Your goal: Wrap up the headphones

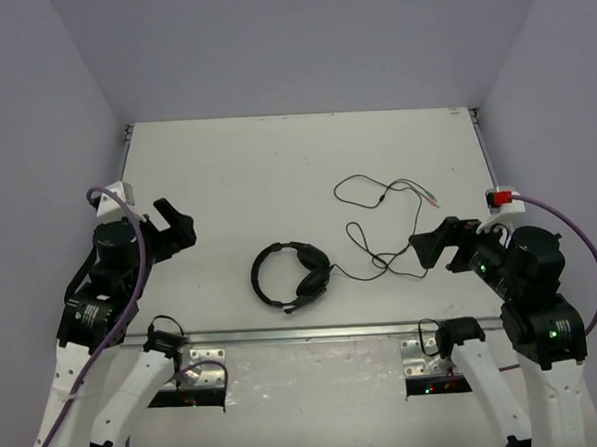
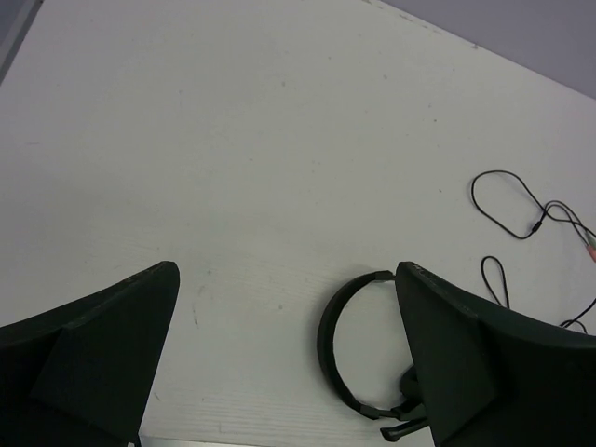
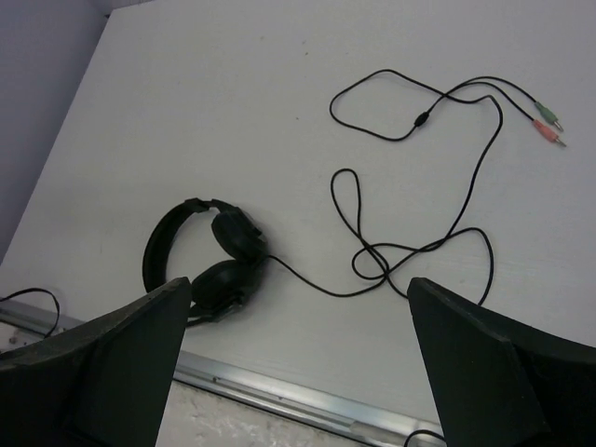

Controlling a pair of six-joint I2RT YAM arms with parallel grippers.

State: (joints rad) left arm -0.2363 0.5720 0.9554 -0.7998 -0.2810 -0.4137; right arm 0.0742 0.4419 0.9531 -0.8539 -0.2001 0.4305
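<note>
Nearest you, bottom L, stands the L arm [image 1: 88, 315], bolted at the near edge of the table [image 1: 255, 156]. Its L gripper [image 1: 178, 222] hangs over the L side, jaws spread wide w/ nothing btwn them, well apart from the headphones [image 1: 291, 274]. You find those lying flat about mid-table, near the front edge: headband [image 1: 254, 276] to the L, both earcups [image 3: 237, 235] close together on the R, mic [image 1: 295, 306] poking toward you. From the earcups the cable [image 3: 421, 119] runs R, unwrapped, in loose loops on the table. It crosses itself, then goes to the far side and ends in two plugs [image 3: 549, 119], one green, one pink. Farther R, the R gripper [image 1: 432, 243] points L at the nearest loop, high above the table, jaws also wide, gripping nothing. It doesn't touch the cable.
</note>
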